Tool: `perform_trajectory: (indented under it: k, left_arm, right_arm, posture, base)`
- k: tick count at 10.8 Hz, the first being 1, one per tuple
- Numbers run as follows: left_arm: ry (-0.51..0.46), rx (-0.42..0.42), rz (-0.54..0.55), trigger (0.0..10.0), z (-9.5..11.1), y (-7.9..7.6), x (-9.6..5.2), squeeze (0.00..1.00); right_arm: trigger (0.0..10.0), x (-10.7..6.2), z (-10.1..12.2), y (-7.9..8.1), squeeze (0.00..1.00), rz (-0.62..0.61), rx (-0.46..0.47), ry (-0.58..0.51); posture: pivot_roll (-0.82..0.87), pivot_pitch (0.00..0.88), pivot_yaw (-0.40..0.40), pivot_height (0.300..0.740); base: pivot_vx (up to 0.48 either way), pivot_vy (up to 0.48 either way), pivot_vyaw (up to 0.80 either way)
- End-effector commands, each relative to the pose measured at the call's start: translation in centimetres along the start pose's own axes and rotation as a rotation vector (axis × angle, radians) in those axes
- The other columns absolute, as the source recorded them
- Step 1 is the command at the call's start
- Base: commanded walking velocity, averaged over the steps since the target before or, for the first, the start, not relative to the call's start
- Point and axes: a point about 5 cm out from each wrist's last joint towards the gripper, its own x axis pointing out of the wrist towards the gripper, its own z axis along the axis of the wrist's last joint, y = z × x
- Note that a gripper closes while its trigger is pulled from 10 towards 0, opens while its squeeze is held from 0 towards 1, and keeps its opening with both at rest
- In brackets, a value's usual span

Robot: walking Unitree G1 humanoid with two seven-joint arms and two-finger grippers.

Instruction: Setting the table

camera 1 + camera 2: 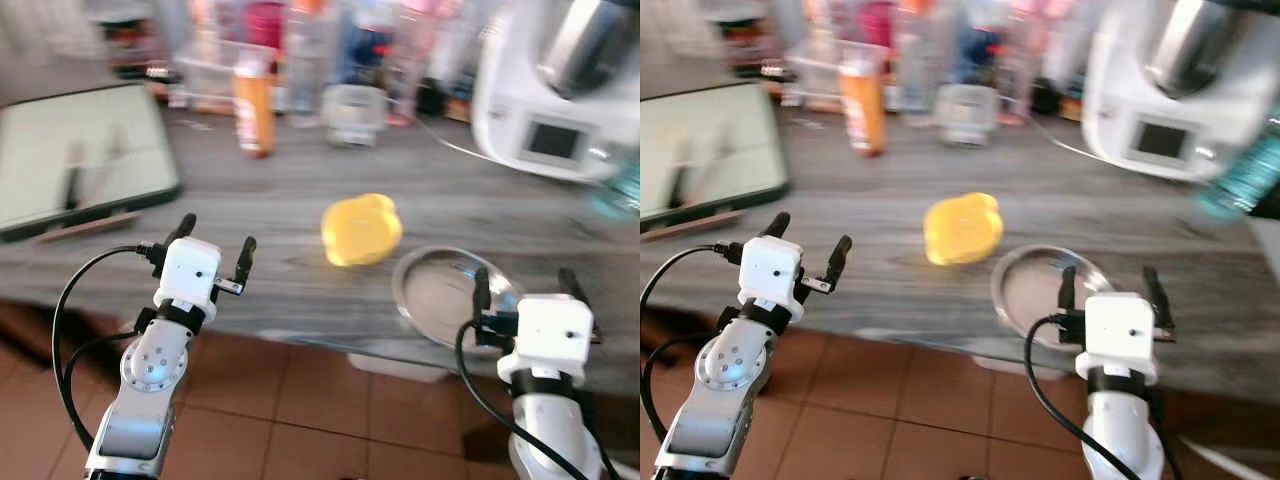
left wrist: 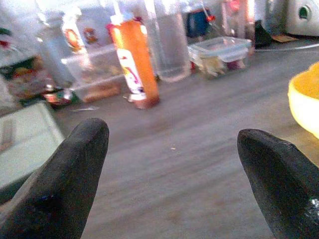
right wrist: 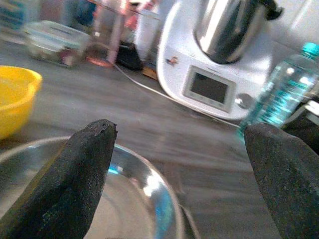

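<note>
A yellow bowl (image 1: 361, 229) sits in the middle of the grey wooden counter (image 1: 300, 200). To its right, near the front edge, lies a shiny metal plate (image 1: 440, 295). My left gripper (image 1: 214, 248) stands open over the counter's front edge, left of the bowl, holding nothing. My right gripper (image 1: 526, 287) is open too, raised just above the plate's near right rim. The wrist views show the bowl (image 2: 305, 97) and the plate (image 3: 144, 189) beyond the spread fingers.
A pale tray (image 1: 80, 160) lies at the counter's left. An orange bottle (image 1: 254, 105), clear containers (image 1: 355, 112) and jars line the back. A white kitchen machine (image 1: 560, 80) stands back right, with a water bottle (image 3: 279, 97) beside it. Tiled floor (image 1: 300, 400) runs below the edge.
</note>
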Motion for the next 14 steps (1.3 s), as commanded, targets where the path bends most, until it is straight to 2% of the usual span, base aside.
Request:
perform_trajectory:
  k: [1,3,5,9,14]
  left_arm:
    - [0.003,0.006,0.003,10.0,0.0,0.0,0.2,0.0]
    - [-0.002,0.008,-0.001,10.0,0.1,-0.3,0.2,0.0]
    - [0.0,0.019,0.024,10.0,0.0,0.1,0.2,0.0]
    - [-0.013,0.02,0.037,10.0,0.4,-0.1,0.8,0.0]
    - [-0.016,0.027,0.031,10.0,0.6,-0.1,1.4,0.0]
  right_arm:
    - [10.0,0.0,0.0,-0.1,0.0,-0.014,-0.002,-0.004]
    - [10.0,0.0,-0.1,-0.3,0.0,-0.012,-0.004,-0.003]
    - [10.0,0.3,0.0,-0.3,0.0,-0.01,-0.008,-0.012]
    - [10.0,0.6,0.0,-0.2,0.0,-0.009,0.004,-0.02]
    - [10.0,0.9,0.1,0.1,0.0,-0.032,0.019,-0.025]
  posture:
    - [0.14,0.107,-0.041,0.74]
    - [0.14,0.105,-0.045,0.74]
    - [0.14,0.101,-0.048,0.74]
    - [0.15,0.095,-0.05,0.74]
    - [0.15,0.095,-0.026,0.74]
  base:
    - [0.0,0.0,-0.8]
    - [0.0,0.0,-0.78]
    - [0.0,0.0,0.0]
    - [0.0,0.0,0.0]
    - [-0.353,0.0,0.0]
